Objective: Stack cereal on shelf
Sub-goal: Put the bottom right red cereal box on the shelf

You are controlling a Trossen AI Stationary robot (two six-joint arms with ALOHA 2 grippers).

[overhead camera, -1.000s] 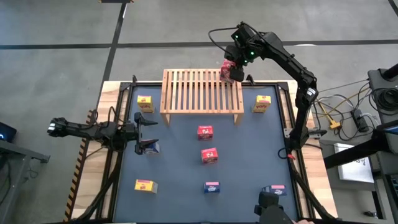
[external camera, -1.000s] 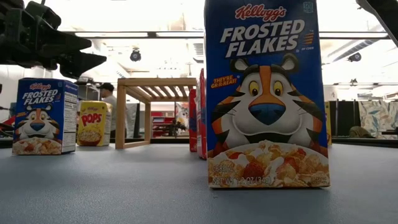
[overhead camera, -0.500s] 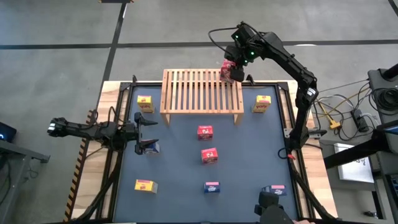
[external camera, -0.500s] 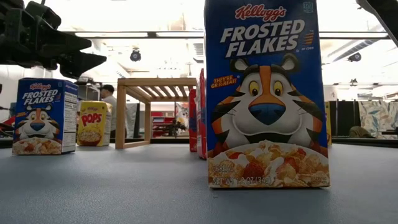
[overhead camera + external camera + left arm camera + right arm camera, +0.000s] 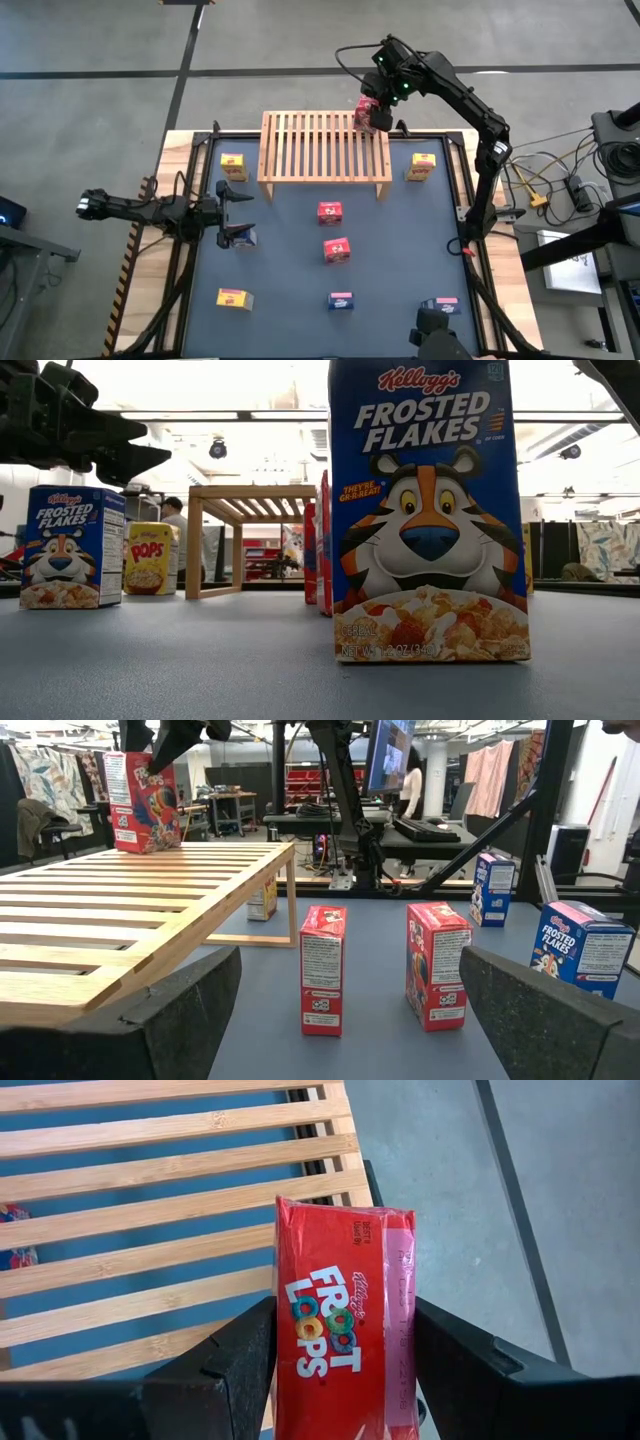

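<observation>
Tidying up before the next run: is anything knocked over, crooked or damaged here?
Nothing stands out. The boxes on the table stand intact, the shelf sits square, and the right gripper holds a red box upright at its far right corner.

The right arm stretches from the table's right edge to the far side, its dark two-finger right gripper [image 5: 373,113] clamped on a red cardboard cereal box [image 5: 340,1342]. The left arm lies low along the left side, its dark left gripper [image 5: 237,212] spread wide, holding nothing.
</observation>
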